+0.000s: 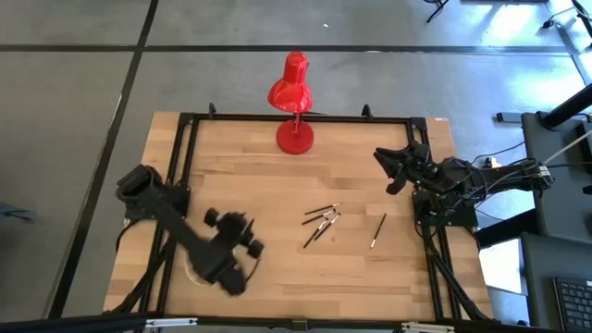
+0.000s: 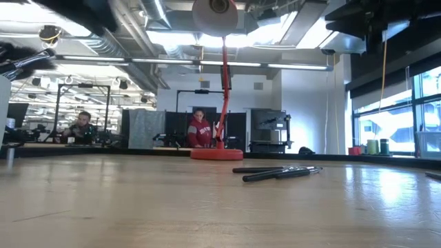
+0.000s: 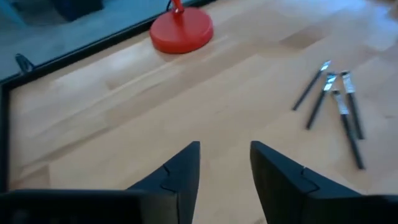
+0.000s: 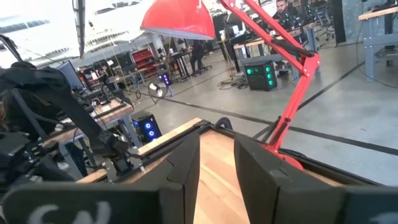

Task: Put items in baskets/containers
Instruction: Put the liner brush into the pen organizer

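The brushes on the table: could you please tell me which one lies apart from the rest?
The single brush toward the right claw's side; the others lie bunched in a cluster mid-table.

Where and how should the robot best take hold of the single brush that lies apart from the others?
Probably the middle of the lone brush's handle, coming straight down from above. It lies flat on the table, thin and slightly slanted, so the fingers should close across its width. Nothing lies near it, and the right tool waits closest, at the table's right edge.
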